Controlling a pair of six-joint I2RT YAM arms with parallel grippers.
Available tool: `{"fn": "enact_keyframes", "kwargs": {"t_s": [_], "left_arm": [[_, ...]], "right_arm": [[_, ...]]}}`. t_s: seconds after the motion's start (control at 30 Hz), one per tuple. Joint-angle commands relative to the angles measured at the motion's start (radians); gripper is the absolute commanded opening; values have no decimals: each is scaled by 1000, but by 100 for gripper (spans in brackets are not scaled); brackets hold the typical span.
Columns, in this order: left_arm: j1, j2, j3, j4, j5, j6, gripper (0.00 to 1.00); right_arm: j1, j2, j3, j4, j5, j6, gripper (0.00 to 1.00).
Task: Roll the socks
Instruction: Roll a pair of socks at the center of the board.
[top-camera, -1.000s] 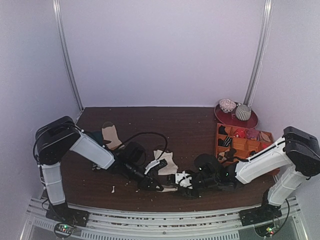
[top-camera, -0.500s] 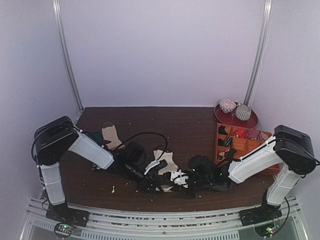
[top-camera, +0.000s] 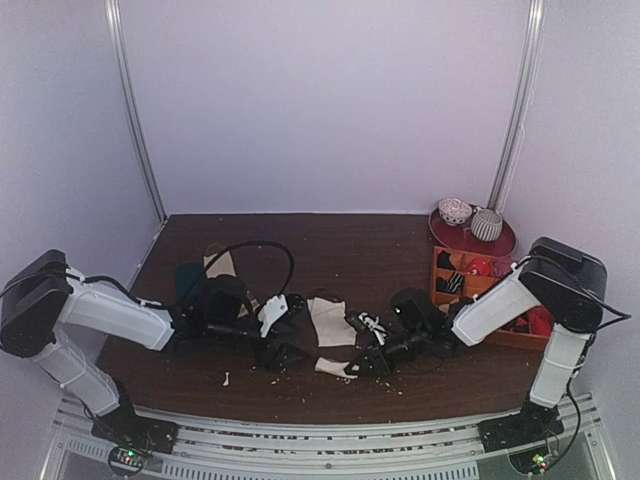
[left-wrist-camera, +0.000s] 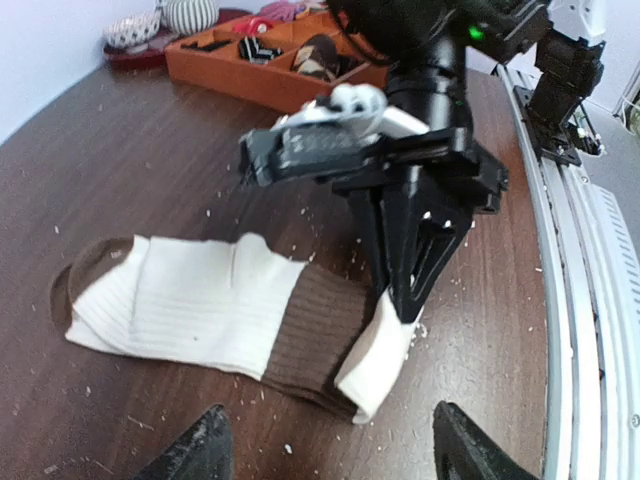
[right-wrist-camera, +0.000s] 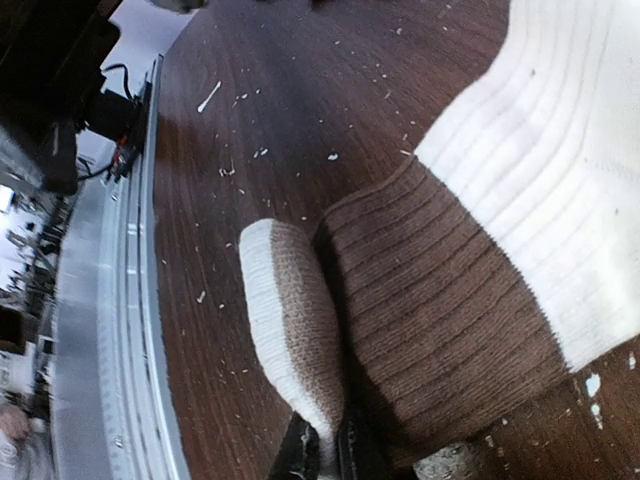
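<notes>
Socks (left-wrist-camera: 200, 310): cream-white ribbed fabric, brown toe, brown cuff band. Lie flat on the counter (top-camera: 380, 250), left of the orange tray (top-camera: 490, 295) and nearer the front edge than it. Cannot tell whether two lie stacked or only one.

Progress: judged barely begun. Cuff end turned up into one small cream fold; rest of the length unrolled, toe end flat and farthest from the orange tray. Left to do: carry the fold along the whole length toward the toe, then secure the roll.

Right end effector (right-wrist-camera: 322, 445): fingers together, clamped on the cream fold at the cuff end, reaching in from the orange tray's side.

Left end effector (left-wrist-camera: 328, 425): fingers apart, holding nothing, low over the counter on the side of the socks away from the orange tray.

Surroundings: red plate (top-camera: 470, 235) with two small vessels, just behind the orange tray. Tan sock (top-camera: 222, 268) and teal sock (top-camera: 190, 280), well left of the orange tray, beyond the pair. Pale specks scattered across the counter.

Obstruction: none in the roll's path, by appearance; both end effectors close together, so crowding is the likely risk.
</notes>
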Motion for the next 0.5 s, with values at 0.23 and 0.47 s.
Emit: {"fn": "enact_keyframes", "kwargs": {"t_s": [0.23, 0.47], "left_arm": [[-54, 140, -15, 326, 32, 213, 68], [-59, 291, 49, 302, 150, 226, 54]], "right_arm": [[-44, 122, 119, -414, -140, 203, 0], [-60, 137, 159, -493, -141, 167, 0]]}}
